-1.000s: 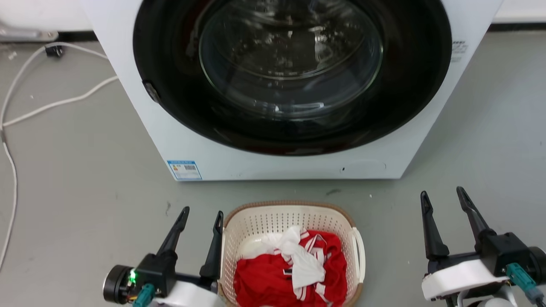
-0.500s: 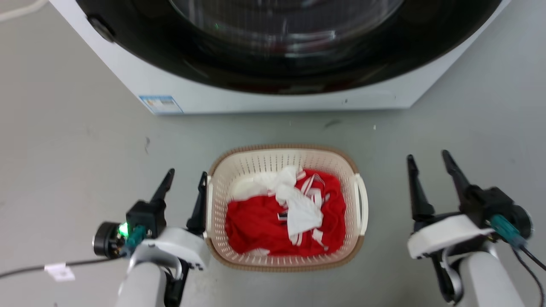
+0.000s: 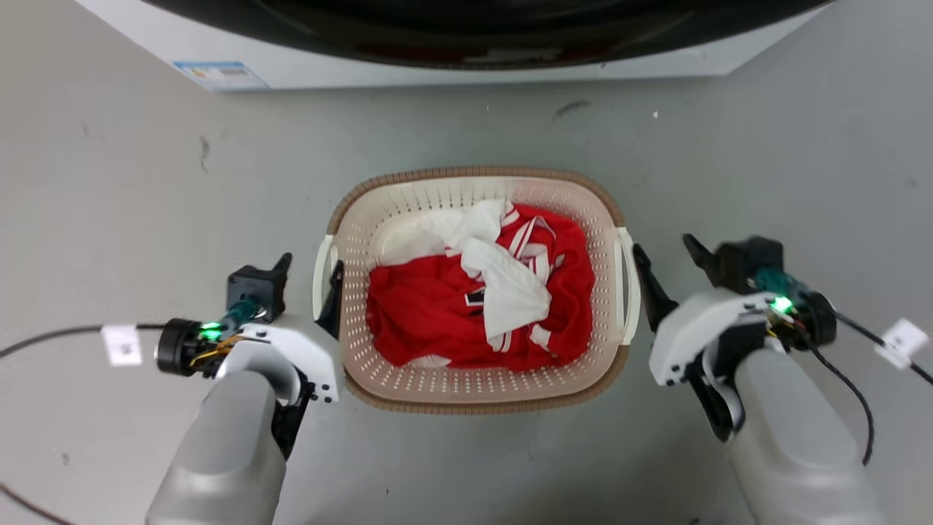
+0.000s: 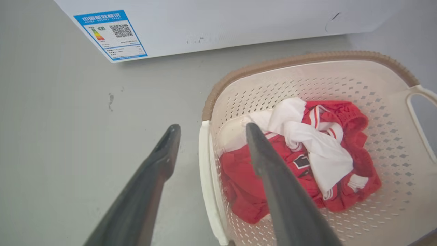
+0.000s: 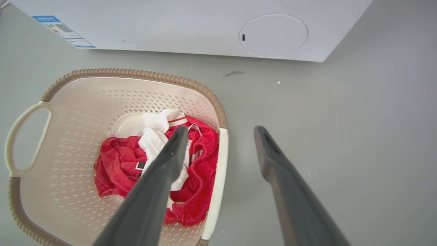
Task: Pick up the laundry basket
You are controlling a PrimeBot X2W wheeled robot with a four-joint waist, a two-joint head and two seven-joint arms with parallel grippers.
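Observation:
The cream laundry basket point(image 3: 474, 173) with its brown rim stands on the grey floor, holding red and white clothes point(image 3: 474, 306). My left gripper point(image 3: 312, 264) is open at its white left handle point(image 3: 318, 284). In the left wrist view the left gripper point(image 4: 212, 127) has one finger on each side of that handle point(image 4: 205, 171). My right gripper point(image 3: 663, 245) is open beside the right handle point(image 3: 628, 284). In the right wrist view the right gripper point(image 5: 221, 129) straddles the handle bar point(image 5: 216, 177). Neither gripper grips anything.
The white washer's point(image 3: 466, 73) lower front stands just beyond the basket; it is also in the left wrist view point(image 4: 239, 24) and right wrist view point(image 5: 170, 27). Black cables with white tags point(image 3: 122, 344) point(image 3: 902, 339) trail from my left wrist and right wrist. Bare floor lies on both sides.
The head camera has tilted down, so the basket sits higher in the picture. My right gripper has closed in on the right handle. Both arms have come lower, fingers now either side of the handles.

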